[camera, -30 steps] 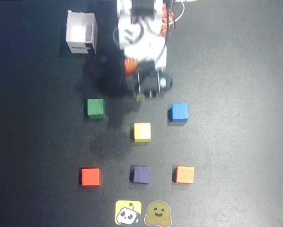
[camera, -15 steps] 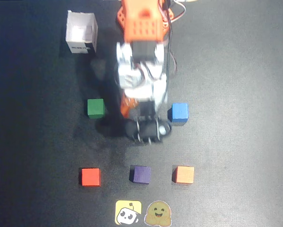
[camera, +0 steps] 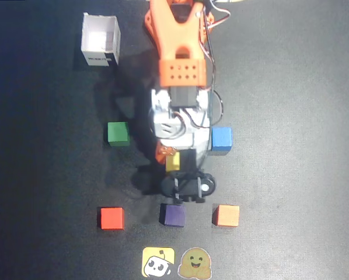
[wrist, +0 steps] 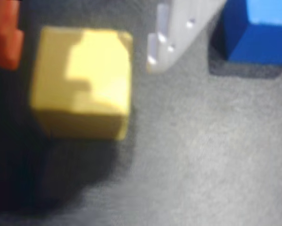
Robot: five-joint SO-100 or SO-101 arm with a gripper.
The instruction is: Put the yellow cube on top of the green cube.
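Overhead view, from the left: the white open box [camera: 101, 39] stands at the upper left of the dark table [camera: 291, 87]. Below it the green cube [camera: 118, 133] sits alone on the mat, well apart from my arm. Lower down, the red cube [camera: 112, 218] begins a row that goes on with the purple cube [camera: 173, 215] and the orange cube [camera: 226, 215]. Under this row, at the bottom edge, lie the flat yellow sticker [camera: 158, 262] with a cartoon face and, just beside it, the brown face sticker [camera: 196, 263].

In the middle my orange arm [camera: 177, 41] reaches down the picture, and my gripper [camera: 177, 160] is over the yellow cube [camera: 173, 161], which lies between the green cube and the blue cube [camera: 222, 140], a little lower than both. The blue cube is just beside my white wrist part, on its right.

In the wrist view, again from the left: my orange finger [wrist: 5, 35] shows at the left edge, close against the yellow cube [wrist: 82, 82]. The cube rests on the table and throws a shadow below it. To its right there is a clear gap, then my white finger [wrist: 171, 33], and then the blue cube [wrist: 259, 30] at the upper right corner. So my fingers are apart, one at each side of the yellow cube, and they are not clamped on it.
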